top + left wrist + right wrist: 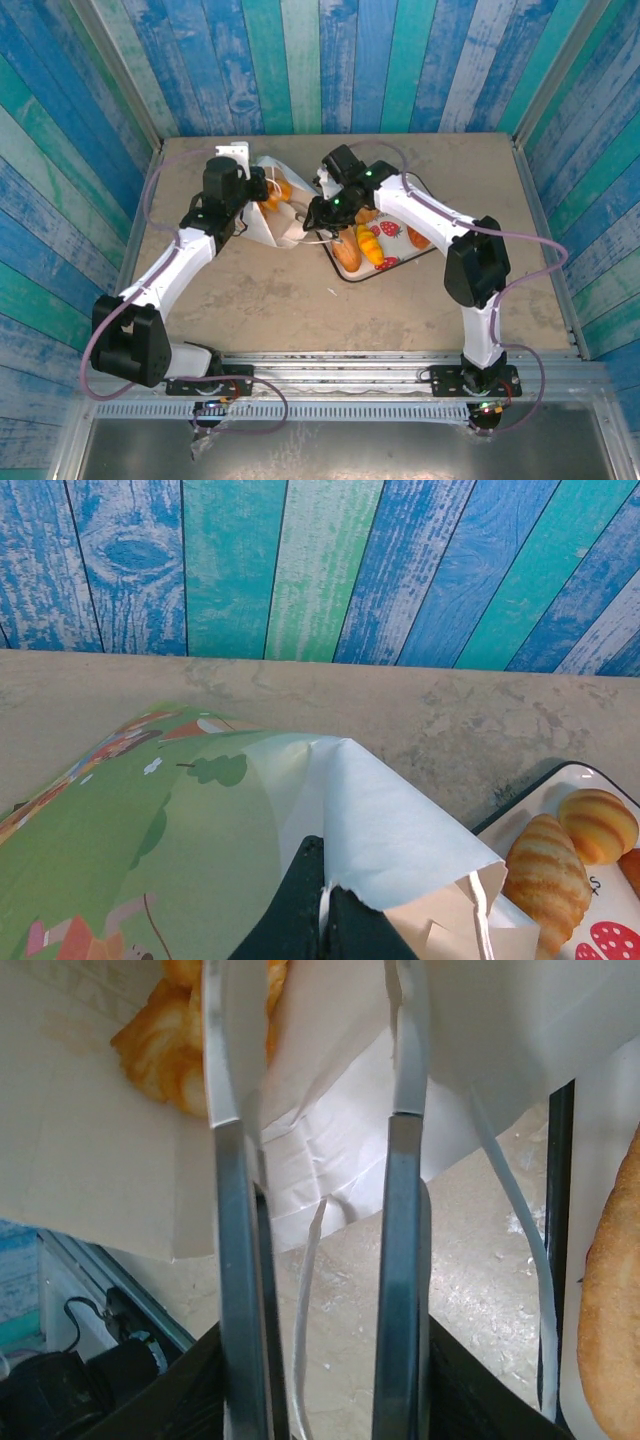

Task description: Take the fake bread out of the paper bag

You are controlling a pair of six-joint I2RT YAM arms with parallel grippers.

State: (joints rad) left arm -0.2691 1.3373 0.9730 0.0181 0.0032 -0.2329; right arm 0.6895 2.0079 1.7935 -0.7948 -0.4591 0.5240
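From above, the paper bag is lying on its side on the desk, its mouth toward the tray. The left jaws are pinching its rim and the right jaws are hovering at the mouth.

At the left wrist, the jaws are pressing together on the bag's paper edge.

At the right wrist, the jaws are standing spread and empty before the fake bread sitting inside the bag. They should be reaching deeper and straddling the croissant before closing.
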